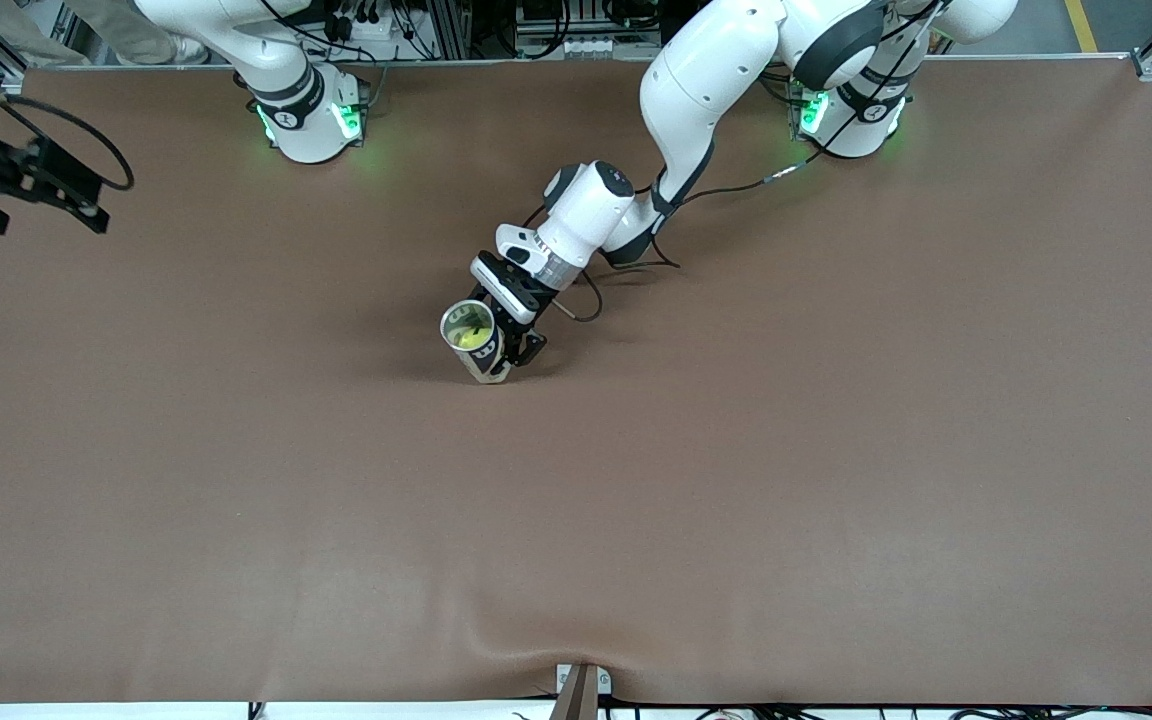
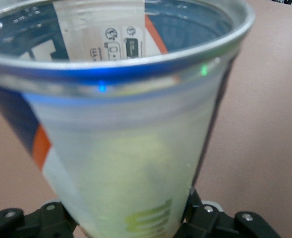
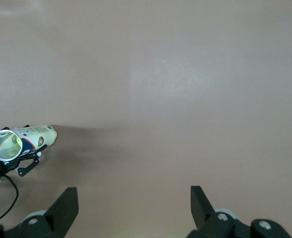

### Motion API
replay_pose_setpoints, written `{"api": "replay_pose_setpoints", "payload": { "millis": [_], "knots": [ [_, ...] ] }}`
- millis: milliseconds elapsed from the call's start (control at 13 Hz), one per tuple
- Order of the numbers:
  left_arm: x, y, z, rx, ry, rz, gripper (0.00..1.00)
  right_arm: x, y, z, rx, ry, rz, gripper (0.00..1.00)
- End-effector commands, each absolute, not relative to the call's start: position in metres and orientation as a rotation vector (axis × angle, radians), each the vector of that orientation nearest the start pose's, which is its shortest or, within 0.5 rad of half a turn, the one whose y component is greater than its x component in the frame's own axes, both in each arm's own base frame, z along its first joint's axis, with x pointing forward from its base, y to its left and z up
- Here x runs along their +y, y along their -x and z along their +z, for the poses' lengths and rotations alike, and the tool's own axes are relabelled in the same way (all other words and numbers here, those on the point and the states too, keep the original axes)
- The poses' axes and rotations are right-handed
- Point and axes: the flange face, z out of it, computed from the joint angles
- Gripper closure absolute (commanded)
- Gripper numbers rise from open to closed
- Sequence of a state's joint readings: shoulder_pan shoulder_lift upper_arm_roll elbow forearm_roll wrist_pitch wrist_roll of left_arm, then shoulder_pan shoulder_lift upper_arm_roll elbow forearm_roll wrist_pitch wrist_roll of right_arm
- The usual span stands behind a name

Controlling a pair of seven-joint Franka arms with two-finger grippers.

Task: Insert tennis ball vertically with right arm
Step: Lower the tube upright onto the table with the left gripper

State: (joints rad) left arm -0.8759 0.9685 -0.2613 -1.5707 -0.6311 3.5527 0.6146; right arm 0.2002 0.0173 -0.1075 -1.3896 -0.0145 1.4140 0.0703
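A clear tennis ball can (image 1: 481,345) with a metal rim and a blue, white and orange label stands near the table's middle, its open mouth up and tilted a little. A yellow-green tennis ball (image 1: 476,338) sits inside it. My left gripper (image 1: 514,340) is shut on the can's side. In the left wrist view the can (image 2: 126,99) fills the picture and the ball (image 2: 136,168) shows through its wall. My right gripper (image 1: 46,190) is open and empty, up over the right arm's end of the table. Its view shows its fingers (image 3: 64,208) spread, the can (image 3: 24,141) far off.
The brown table cover (image 1: 736,450) is bare around the can. A black cable (image 1: 586,300) loops from the left wrist just beside the can. A small bracket (image 1: 581,685) sits at the table edge nearest the front camera.
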Motion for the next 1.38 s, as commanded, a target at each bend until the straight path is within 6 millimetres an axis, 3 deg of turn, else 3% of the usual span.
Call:
{"api": "replay_pose_setpoints", "payload": {
  "millis": [0, 154, 615, 846, 1308],
  "knots": [
    [-0.588, -0.403, 0.183, 1.289, 2.969, -1.454, 0.1, 0.051, -0.546, 0.687, -0.061, 3.164, -0.013, 0.0],
    [-0.587, -0.403, 0.183, 1.282, 2.973, -1.453, 0.0, 0.054, -0.545, 0.687, -0.05, 3.167, -0.004, 0.0],
    [-0.585, -0.402, 0.183, 1.199, 3.031, -1.426, 0.0, 0.035, -0.542, 0.692, -0.009, 3.199, -0.004, 0.0],
    [-0.58, -0.393, 0.176, 1.176, 3.055, -1.377, 0.0, 0.048, -0.543, 0.69, -0.043, 3.209, -0.004, 0.0],
    [-0.57, -0.383, 0.181, 1.152, 3.08, -1.322, 0.0, 0.05, -0.543, 0.689, -0.039, 3.203, 0.001, 0.0]
  ]
}}
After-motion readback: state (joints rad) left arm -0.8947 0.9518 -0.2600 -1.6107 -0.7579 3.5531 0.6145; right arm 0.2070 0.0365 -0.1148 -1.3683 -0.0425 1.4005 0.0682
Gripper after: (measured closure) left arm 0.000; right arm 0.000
